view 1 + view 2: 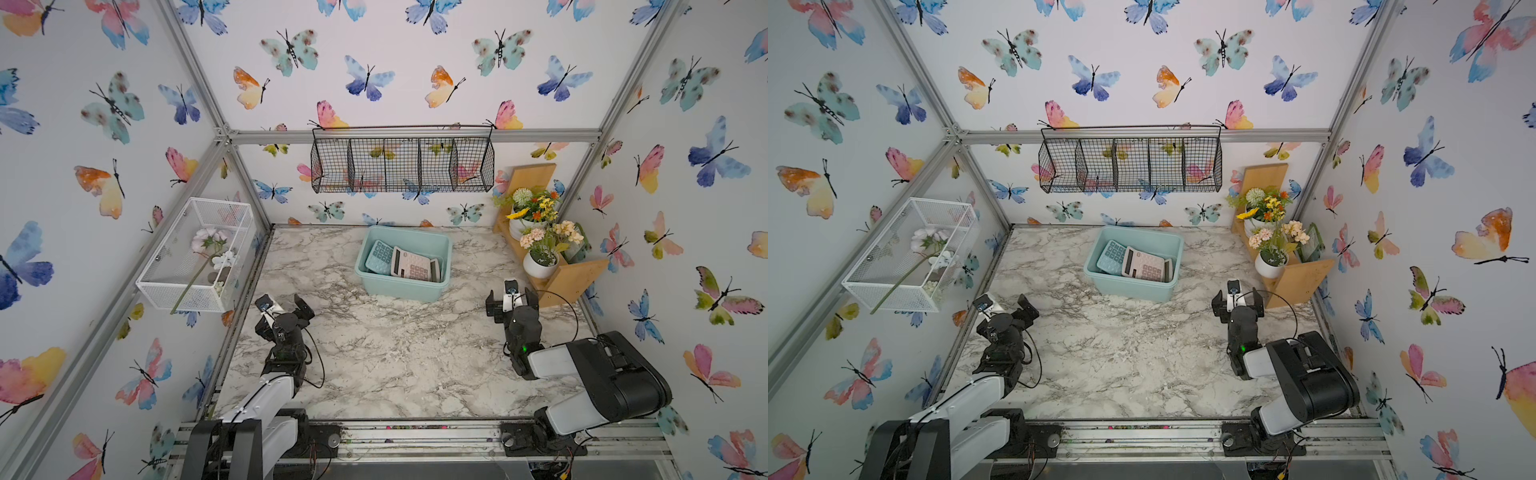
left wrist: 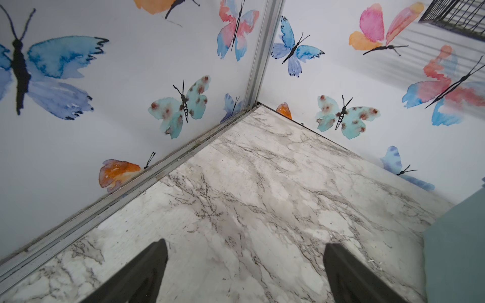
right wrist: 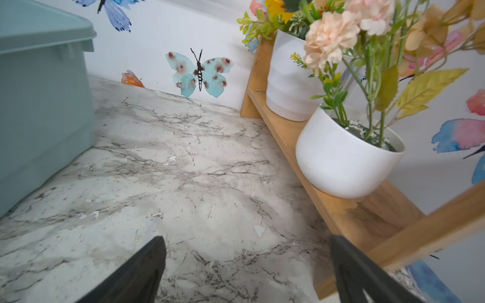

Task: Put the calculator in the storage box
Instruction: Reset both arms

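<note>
one teal calculator (image 1: 379, 257), one pink calculator (image 1: 411, 262), inside one storage box (image 1: 399, 289).

storage box (image 1: 399, 289) light teal | pink calculator (image 1: 413, 266) | teal calculator (image 1: 379, 257) | table (image 1: 374, 353) white-grey marble

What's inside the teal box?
A teal calculator and a pink calculator lie in the box. The pink one covers the teal one's edge; whatever lies beneath them is hidden.

left arm (image 1: 286, 332): low, jaws wide apart | right arm (image 1: 523, 328): low, jaws wide apart
</note>
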Tool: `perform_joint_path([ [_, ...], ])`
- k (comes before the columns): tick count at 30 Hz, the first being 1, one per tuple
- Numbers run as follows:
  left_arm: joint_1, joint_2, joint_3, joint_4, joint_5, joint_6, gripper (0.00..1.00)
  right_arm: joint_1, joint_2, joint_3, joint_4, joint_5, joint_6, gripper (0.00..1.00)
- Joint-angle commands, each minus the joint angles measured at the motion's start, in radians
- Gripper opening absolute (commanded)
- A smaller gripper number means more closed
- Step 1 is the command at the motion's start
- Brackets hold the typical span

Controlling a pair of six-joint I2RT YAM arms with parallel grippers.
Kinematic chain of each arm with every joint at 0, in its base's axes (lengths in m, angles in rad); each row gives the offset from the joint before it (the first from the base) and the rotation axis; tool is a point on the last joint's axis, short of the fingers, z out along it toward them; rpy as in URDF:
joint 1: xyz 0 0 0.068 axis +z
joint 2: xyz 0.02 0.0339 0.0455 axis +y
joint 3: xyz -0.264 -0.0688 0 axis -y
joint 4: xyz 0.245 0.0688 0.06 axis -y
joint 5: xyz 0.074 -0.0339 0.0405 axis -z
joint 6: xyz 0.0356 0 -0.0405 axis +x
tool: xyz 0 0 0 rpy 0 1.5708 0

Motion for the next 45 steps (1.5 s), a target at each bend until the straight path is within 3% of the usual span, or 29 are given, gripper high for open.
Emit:
perform_joint_path([
  [1, -0.002, 0.079, -0.048, 0.24, -0.043, 0.098, 0.99, -0.048, 0.007, 0.044, -0.072, -0.092, 0.07, 1.0],
  [5, -0.002, 0.206, -0.056, 0.373, 0.024, 0.138, 0.99, -0.128, 0.019, 0.045, -0.07, -0.194, 0.123, 1.0],
  [10, -0.029, 0.304, 0.077, 0.233, 0.084, 0.201, 0.99, -0.171, 0.027, 0.035, -0.057, -0.28, 0.14, 1.0],
  [13, -0.051, 0.327, 0.101, 0.216, 0.066, 0.222, 0.99, -0.2, 0.084, -0.016, 0.115, -0.335, 0.149, 0.99],
  [15, -0.068, 0.328, 0.098, 0.23, 0.038, 0.231, 0.99, -0.2, 0.046, 0.013, -0.017, -0.328, 0.15, 0.99],
  [18, -0.086, 0.321, 0.078, 0.258, 0.01, 0.239, 0.99, -0.2, 0.072, -0.01, 0.081, -0.33, 0.148, 0.99],
  [21, -0.104, 0.303, 0.04, 0.308, -0.021, 0.25, 0.99, -0.2, 0.046, 0.006, -0.001, -0.323, 0.148, 0.99],
  [25, -0.143, 0.264, -0.054, 0.458, -0.046, 0.285, 0.99, -0.199, 0.052, -0.003, 0.029, -0.32, 0.147, 0.99],
  [33, -0.144, 0.248, -0.159, 0.63, 0.031, 0.312, 0.99, -0.2, 0.046, -0.004, 0.022, -0.319, 0.148, 0.99],
  [35, -0.147, 0.352, -0.182, 0.784, 0.095, 0.362, 0.99, -0.2, 0.046, -0.004, 0.022, -0.319, 0.148, 0.99],
  [37, -0.164, 0.466, -0.196, 0.987, 0.072, 0.406, 0.99, -0.2, 0.046, -0.003, 0.022, -0.319, 0.148, 0.99],
  [38, -0.165, 0.459, -0.193, 0.969, 0.07, 0.4, 0.99, -0.2, 0.046, -0.004, 0.023, -0.319, 0.148, 0.99],
  [41, -0.117, 0.323, -0.06, 0.502, 0.09, 0.3, 0.99, -0.2, 0.046, -0.005, 0.023, -0.319, 0.148, 0.99],
  [45, -0.083, 0.343, -0.02, 0.446, 0.102, 0.268, 0.99, -0.2, 0.048, -0.001, 0.02, -0.323, 0.148, 0.99],
])
